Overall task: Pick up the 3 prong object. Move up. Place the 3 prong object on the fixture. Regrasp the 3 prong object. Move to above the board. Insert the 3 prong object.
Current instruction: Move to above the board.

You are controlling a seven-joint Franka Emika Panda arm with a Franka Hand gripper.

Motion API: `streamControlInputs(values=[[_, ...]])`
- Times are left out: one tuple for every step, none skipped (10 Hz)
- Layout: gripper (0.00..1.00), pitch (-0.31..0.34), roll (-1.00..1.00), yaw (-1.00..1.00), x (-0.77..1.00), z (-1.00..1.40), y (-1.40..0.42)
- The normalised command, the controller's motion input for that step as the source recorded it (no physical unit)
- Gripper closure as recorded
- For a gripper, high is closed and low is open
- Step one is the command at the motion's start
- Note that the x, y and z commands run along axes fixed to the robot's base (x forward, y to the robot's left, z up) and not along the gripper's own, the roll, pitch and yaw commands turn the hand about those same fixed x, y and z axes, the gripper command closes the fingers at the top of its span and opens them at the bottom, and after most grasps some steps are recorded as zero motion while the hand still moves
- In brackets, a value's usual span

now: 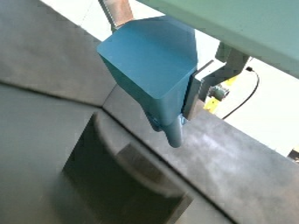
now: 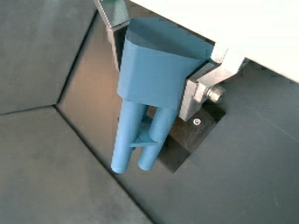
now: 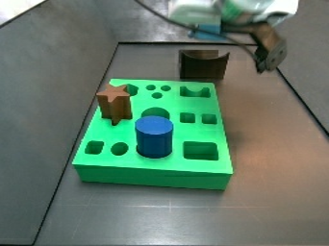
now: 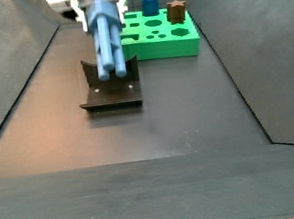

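— Holding item: the gripper (image 2: 152, 66), its silver fingers (image 2: 197, 87) closed on the 3 prong object (image 2: 146, 92), prongs pointing down. Location?

— In a side view the piece (image 4: 106, 41) hangs over the fixture (image 4: 110, 91), prong tips well clear of it. The board (image 3: 161, 135) lies beyond, carrying a blue cylinder (image 3: 156, 135) and a brown star peg (image 3: 114, 103).
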Motion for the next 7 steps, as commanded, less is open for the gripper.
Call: streamControlInputs(values=[[1.0,0.161,-0.01,0.14,0.08,1.0,-0.02],[1.0,0.12,-0.02,0.15,0.08,1.0,-0.02],[1.0,0.106,-0.02,0.15,0.07,1.0,-0.02],[1.0,0.081,-0.01,0.15,0.07,1.0,-0.02],[1.0,0.056,-0.01,0.13,0.07,1.0,-0.02],[1.0,0.037,-0.02,0.11,0.07,1.0,-0.02],[1.0,0.031,-0.02,0.1,0.07,1.0,-0.02]])
